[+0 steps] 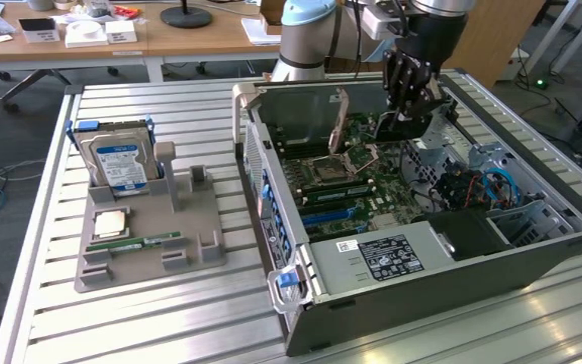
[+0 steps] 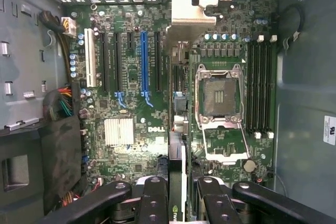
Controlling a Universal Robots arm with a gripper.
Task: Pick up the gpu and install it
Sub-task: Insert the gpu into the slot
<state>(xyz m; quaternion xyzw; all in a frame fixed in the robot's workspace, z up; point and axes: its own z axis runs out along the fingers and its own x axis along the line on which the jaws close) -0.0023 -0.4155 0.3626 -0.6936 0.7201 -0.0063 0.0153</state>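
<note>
Over the open computer case (image 1: 270,174), my gripper (image 1: 411,102) points down with its fingers shut on the gpu (image 1: 405,125), a dark thin card hanging just above the motherboard (image 1: 347,189). In the wrist view the gpu (image 2: 177,156) shows edge-on between my black fingers (image 2: 155,192), its silver end bracket (image 2: 194,11) towards the case's rear grille. The card hangs over the strip of board between the blue expansion slot (image 2: 144,59) and the open CPU socket (image 2: 218,95), apart from the slots.
A grey fixture (image 1: 185,250) on the slatted table at the exterior view's left holds a hard drive (image 1: 119,163), a CPU (image 1: 109,222) and a RAM stick (image 1: 134,244). The power supply (image 1: 392,254), drive bays and cables (image 1: 473,186) crowd the case's near end.
</note>
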